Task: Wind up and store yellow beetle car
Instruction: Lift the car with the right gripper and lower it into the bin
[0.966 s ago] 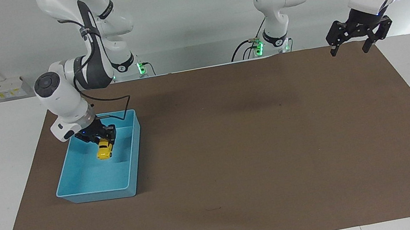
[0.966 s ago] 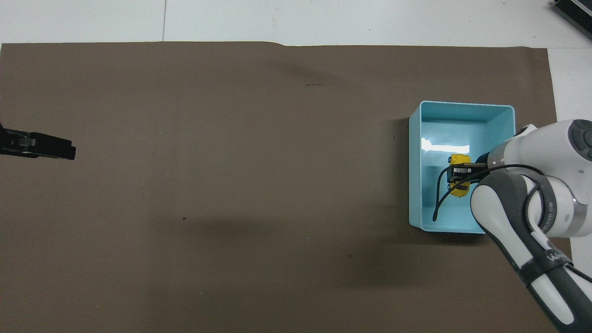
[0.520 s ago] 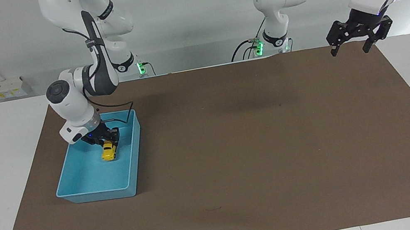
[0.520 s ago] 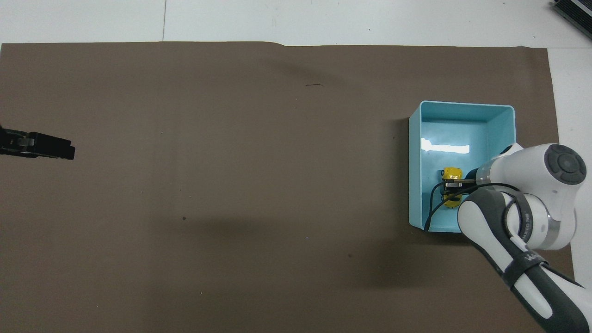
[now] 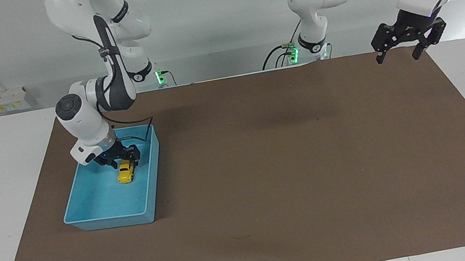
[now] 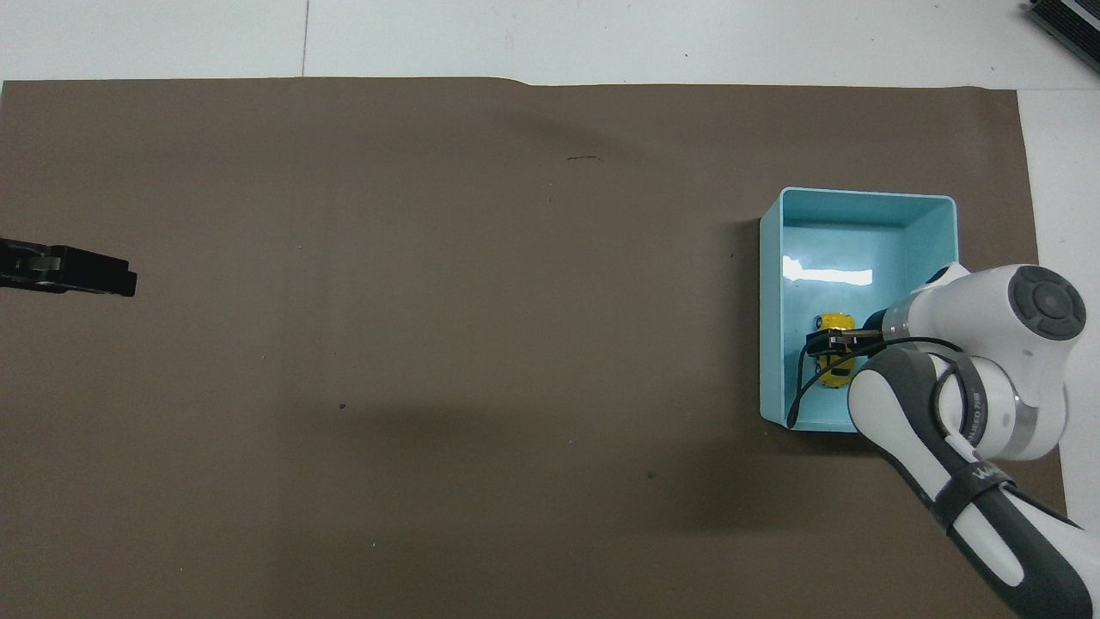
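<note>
I see my right gripper (image 5: 121,158) low in the blue tray (image 5: 84,214), mid-left of frame, over the yellow beetle car (image 5: 126,172); I cannot tell its grip. My left gripper (image 5: 408,41) waits spread, holding nothing, upper right.

Facing camera looking down at me from high across brown mat (image 5: 267,167). Overhead camera looking steeply down from above my end. Both, turned half round, sharing mat and blue tray (image 5: 84,214) (image 6: 772,344).
</note>
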